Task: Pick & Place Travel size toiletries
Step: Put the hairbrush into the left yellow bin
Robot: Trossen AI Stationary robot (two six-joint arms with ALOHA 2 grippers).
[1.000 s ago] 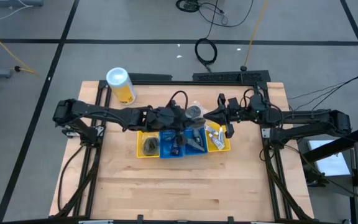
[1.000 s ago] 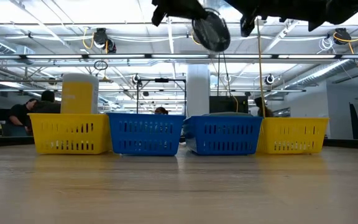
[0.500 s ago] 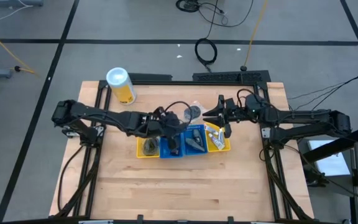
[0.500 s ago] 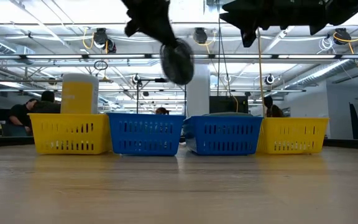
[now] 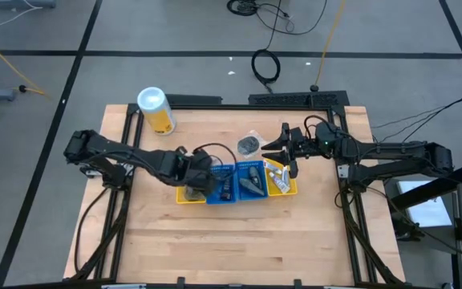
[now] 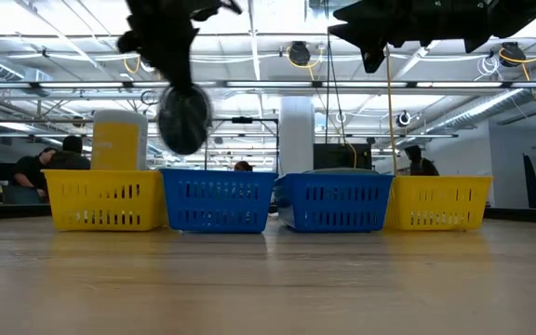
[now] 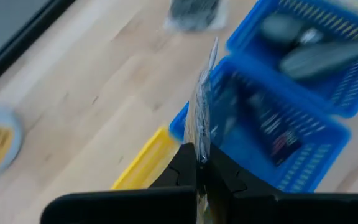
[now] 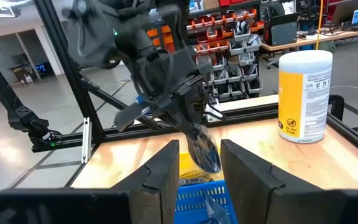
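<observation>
Wooden counter (image 5: pixel 239 241), four bins mid-counter. Left hand (image 5: pixel 196 177) pinching clear packet (image 6: pixel 182 118) above leftmost yellow bin (image 6: pixel 105 199), likely for drop. Right hand (image 5: pixel 287 149) spread, empty, near right yellow bin (image 5: pixel 283 186); second packet (image 5: pixel 249 144) behind bins.

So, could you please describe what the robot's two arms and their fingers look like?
Both arms are dark, almost black, built of slim jointed segments with black cables looping over them. The left gripper ends in two narrow dark fingers. The right gripper has two flat, dark grey slab-like fingers with squared, angled tips. No logos or markings are readable on either arm.
</observation>
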